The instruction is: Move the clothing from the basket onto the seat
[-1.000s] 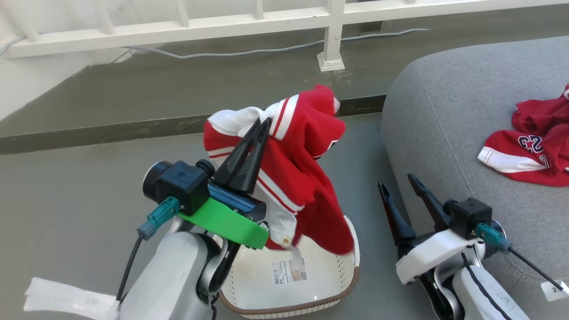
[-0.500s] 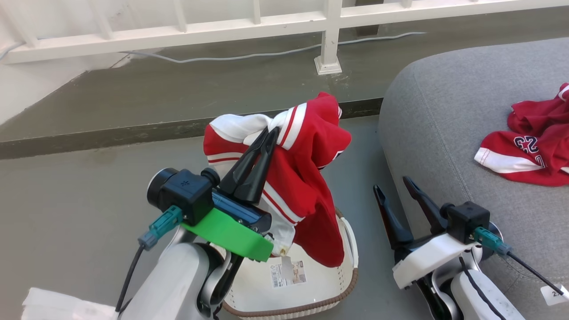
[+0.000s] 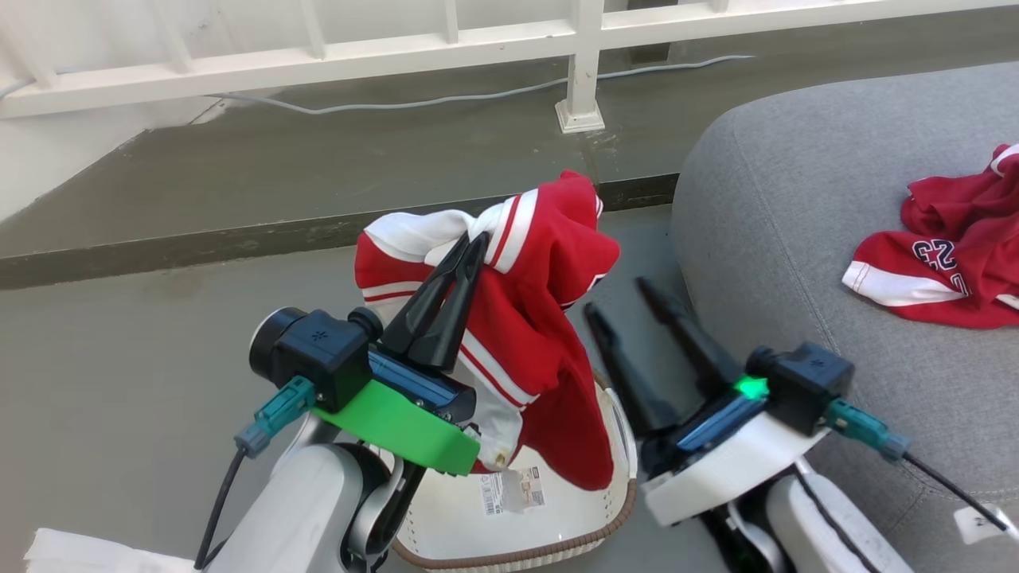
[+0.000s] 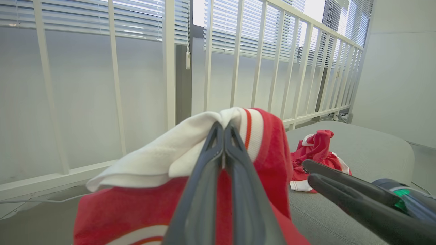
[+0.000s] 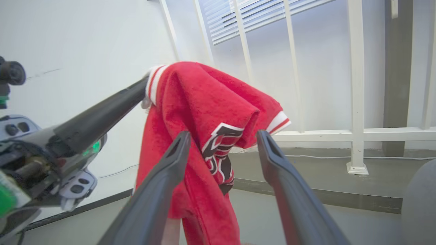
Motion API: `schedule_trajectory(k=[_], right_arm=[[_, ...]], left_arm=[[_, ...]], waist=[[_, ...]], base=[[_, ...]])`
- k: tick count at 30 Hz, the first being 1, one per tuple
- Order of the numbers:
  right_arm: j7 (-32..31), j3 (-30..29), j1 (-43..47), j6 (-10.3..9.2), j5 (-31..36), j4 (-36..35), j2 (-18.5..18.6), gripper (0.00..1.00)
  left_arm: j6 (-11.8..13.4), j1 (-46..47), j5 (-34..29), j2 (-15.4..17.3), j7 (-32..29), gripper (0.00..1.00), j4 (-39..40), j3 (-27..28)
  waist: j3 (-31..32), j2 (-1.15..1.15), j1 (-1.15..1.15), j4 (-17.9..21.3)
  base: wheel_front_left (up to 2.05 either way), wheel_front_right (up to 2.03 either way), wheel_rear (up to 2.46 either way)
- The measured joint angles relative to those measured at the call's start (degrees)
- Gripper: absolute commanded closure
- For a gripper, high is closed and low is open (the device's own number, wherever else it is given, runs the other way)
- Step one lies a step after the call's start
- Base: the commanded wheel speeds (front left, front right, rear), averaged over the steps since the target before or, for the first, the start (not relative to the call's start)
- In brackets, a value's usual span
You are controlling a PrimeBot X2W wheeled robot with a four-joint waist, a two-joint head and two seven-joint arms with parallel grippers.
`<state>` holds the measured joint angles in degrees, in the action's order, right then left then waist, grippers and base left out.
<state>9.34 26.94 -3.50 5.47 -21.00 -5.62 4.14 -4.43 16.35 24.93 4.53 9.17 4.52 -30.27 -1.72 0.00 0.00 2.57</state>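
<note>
Over grey floor (image 3: 119, 358), splayed right gripper (image 3: 614, 294) has neared the jersey (image 3: 541, 263) clamped by left gripper (image 3: 474, 237); garment (image 3: 947, 270) on seat (image 3: 756, 199) reads 23.

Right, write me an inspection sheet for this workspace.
Surface: grey floor, step behind.
Job's things: held garment hangs over the basket; second garment lies on the seat.
Clutter: white sheet at floor's near left, unclear what.
Grippers: left gripper shut on held garment's striped edge; right gripper open, empty, beside it.
Cables: grey cable along the railing's foot.
Surroundings: white railing, blinds beyond.
</note>
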Motion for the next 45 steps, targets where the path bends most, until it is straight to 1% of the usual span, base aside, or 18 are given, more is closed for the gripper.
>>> schedule_trajectory(k=[4,8,12,19,20,21,33,34,35,36,45], right_arm=[[-1.9,3.5,-0.3,0.57,-1.3,-2.1,-0.1,0.0],[-3.6,6.3,-0.7,0.9,-3.4,-2.3,-0.2,0.0],[-5.1,7.5,-1.4,1.05,-2.9,-1.1,-0.1,0.0],[-5.8,8.7,-5.6,1.07,-1.7,1.7,-0.1,0.0],[-6.0,9.0,-5.9,1.07,-1.6,2.2,-0.1,0.64],[-6.0,9.4,-6.1,1.07,-1.5,2.6,-0.1,1.0],[-6.0,9.9,-8.0,1.08,-2.4,4.6,-0.1,1.0],[-5.8,9.9,-8.0,1.08,-2.7,4.8,-0.1,1.0],[-5.8,9.8,-8.1,1.08,-2.8,5.0,-0.2,1.0],[-5.8,9.8,-8.1,1.08,-2.8,5.0,-0.2,1.0],[-5.0,7.1,-9.9,1.01,-2.9,6.9,-0.1,1.0]], left_arm=[[0.0,-0.2,0.0,0.0,-0.1,1.0,0.3,-0.2],[0.0,-0.2,0.0,0.0,-0.6,1.0,1.0,-0.9],[0.0,-0.2,0.0,0.0,-0.6,1.0,1.7,-1.6],[-0.1,-0.2,0.0,-0.1,-0.6,1.0,2.3,-2.8],[-0.1,-0.2,0.0,-0.1,-0.7,1.0,2.5,-2.9],[-0.1,-0.2,0.0,-0.1,-0.8,1.0,2.6,-3.1],[-0.2,-0.5,0.0,0.2,-1.5,1.0,3.3,-3.4],[-0.2,-0.5,-0.5,0.5,-1.9,0.73,3.3,-3.6],[-0.2,-0.5,-0.9,0.8,-2.3,0.25,3.2,-3.9],[-0.2,-0.5,-0.9,0.8,-2.3,0.0,3.2,-3.9],[-0.4,-0.5,-1.4,1.4,-3.1,0.0,3.4,-5.3]], waist=[[0.0,0.0,0.0,0.0],[0.1,0.0,0.0,-0.1],[0.1,0.0,0.0,-0.3],[0.4,0.0,0.0,-1.0],[0.4,0.0,0.0,-1.1],[0.4,0.0,0.0,-1.2],[0.5,0.0,0.0,-1.5],[0.5,0.0,0.0,-1.5],[0.5,0.0,0.0,-1.4],[0.5,0.0,0.0,-1.4],[0.4,0.0,0.0,-1.1]], base=[[0.0,0.0,0.0],[0.0,0.0,0.0],[0.0,0.0,0.0],[0.0,0.0,0.0],[0.0,0.0,0.0],[0.0,0.0,0.0],[0.0,0.0,0.0],[0.0,0.0,0.0],[0.0,0.0,0.0],[0.0,0.0,0.0],[0.0,0.0,0.0]])
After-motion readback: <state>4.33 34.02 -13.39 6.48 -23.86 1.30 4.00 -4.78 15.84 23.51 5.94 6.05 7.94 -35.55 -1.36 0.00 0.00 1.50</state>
